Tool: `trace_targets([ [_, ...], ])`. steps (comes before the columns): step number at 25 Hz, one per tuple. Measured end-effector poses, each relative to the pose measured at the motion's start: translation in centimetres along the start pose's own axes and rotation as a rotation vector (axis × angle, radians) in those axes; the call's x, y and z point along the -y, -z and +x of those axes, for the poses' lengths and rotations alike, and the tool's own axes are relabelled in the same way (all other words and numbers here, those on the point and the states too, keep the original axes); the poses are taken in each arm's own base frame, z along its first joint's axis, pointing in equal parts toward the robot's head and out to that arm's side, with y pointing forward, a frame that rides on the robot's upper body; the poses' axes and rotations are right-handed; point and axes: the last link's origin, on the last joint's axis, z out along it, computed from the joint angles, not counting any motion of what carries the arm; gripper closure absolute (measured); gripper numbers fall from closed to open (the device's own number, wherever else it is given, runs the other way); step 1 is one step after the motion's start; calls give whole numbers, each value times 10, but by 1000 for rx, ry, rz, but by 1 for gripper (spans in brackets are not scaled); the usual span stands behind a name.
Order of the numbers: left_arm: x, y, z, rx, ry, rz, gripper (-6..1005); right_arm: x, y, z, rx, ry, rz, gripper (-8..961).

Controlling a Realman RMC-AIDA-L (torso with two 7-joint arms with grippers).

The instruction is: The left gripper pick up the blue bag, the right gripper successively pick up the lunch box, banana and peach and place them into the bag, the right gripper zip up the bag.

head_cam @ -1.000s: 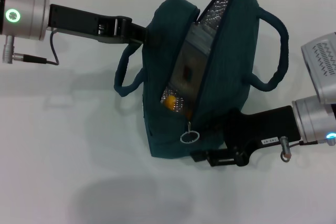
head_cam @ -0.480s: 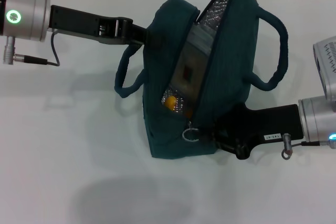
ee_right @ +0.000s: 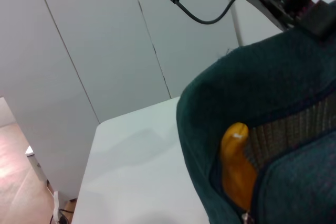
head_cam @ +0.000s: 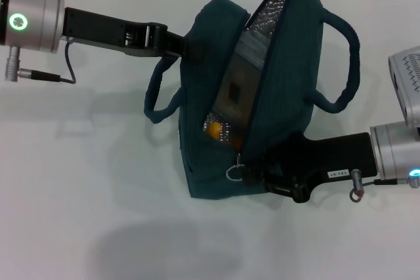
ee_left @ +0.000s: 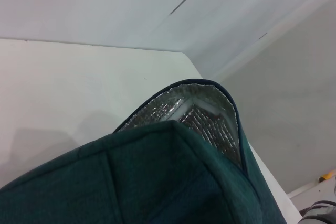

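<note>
Pinching the zipper pull (head_cam: 235, 170), the right gripper (head_cam: 252, 174) may slip off if the blue bag (head_cam: 275, 96) sags.

both grippers' fingertips hidden by blue bag (head_cam: 262, 96) (banana (ee_right: 237, 163) half buried inside)

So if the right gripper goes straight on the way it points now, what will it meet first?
The right gripper points toward the robot's left, and its tip is already at the zipper ring on the near corner of the blue bag. It would probably press into that corner first.
</note>
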Motion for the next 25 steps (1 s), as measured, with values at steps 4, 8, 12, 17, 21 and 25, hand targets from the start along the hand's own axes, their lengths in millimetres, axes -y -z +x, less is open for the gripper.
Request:
trace_targets([
  [4,0,0,0,0,-1,0,924,-2,-5,-1,-20,11,-18,827],
  [8,-1,-1,1,2,-5,-2,924,-1,-8,-2,-33,20,-26,827],
  [12,-1,-2,1,2,-5,-4,924,0,-8,-2,-34,20,-15,827],
  [17,-1,-1,0,0,-2,-2,924,3,-10,-1,-28,17,15,826],
  [21,0,-1,0,-1,-1,-1,923,4,-12,0,-30,17,27,837],
  [25,0,-1,0,-1,-1,-1,923,4,-10,1,-20,11,36,882],
])
